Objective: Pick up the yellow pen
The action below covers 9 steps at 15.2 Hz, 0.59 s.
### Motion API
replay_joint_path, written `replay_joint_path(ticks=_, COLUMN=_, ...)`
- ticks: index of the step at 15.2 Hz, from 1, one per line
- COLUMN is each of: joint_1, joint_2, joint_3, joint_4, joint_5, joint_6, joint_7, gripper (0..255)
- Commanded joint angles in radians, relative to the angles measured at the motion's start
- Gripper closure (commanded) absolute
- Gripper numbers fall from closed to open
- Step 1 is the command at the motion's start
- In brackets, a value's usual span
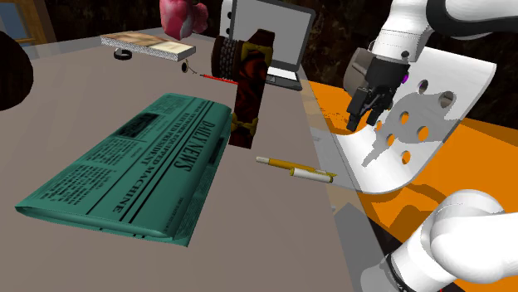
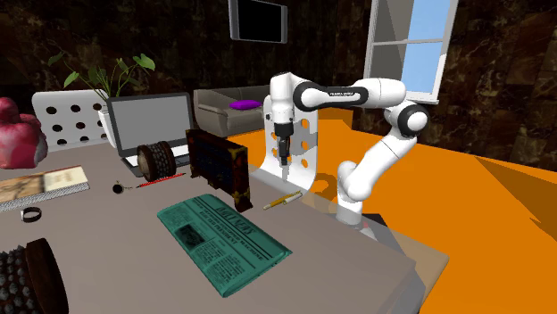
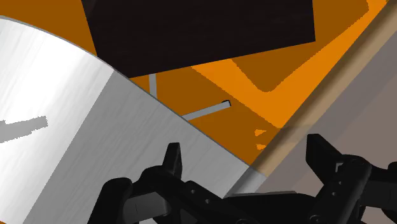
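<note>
The yellow pen [image 1: 296, 169] with a white cap end lies flat on the grey table, near the edge by the white chair; it is also seen as a short yellow stick [image 2: 282, 201] beside the newspaper. My black gripper [image 1: 363, 114] hangs above the white chair's seat, up and to the shoulder view's right of the pen, well apart from it. Its fingers [image 3: 171, 158] stand apart with nothing between them; under them lie the chair seat and the table's edge. In the second exterior view the gripper [image 2: 283, 157] points down in front of the chair back.
A folded green newspaper [image 1: 137, 166] covers the table's near middle. An upright dark box [image 1: 250, 83] stands just behind the pen, with a laptop [image 1: 267, 46], a book [image 1: 148, 45] and a red pencil [image 1: 212, 77] further back. The perforated white chair [image 1: 419, 116] stands over the orange floor.
</note>
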Motion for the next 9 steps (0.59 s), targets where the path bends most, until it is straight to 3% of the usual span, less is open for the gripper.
replay_joint_path(ticks=1, joint_1=0.0, joint_2=0.0, joint_3=0.0, joint_4=0.0, joint_5=0.0, joint_6=0.0, joint_7=0.0, gripper=0)
replay_joint_path(ticks=9, joint_1=0.104, joint_2=0.082, joint_3=0.141, joint_4=0.052, joint_5=0.097, joint_6=0.075, joint_7=0.04, gripper=0)
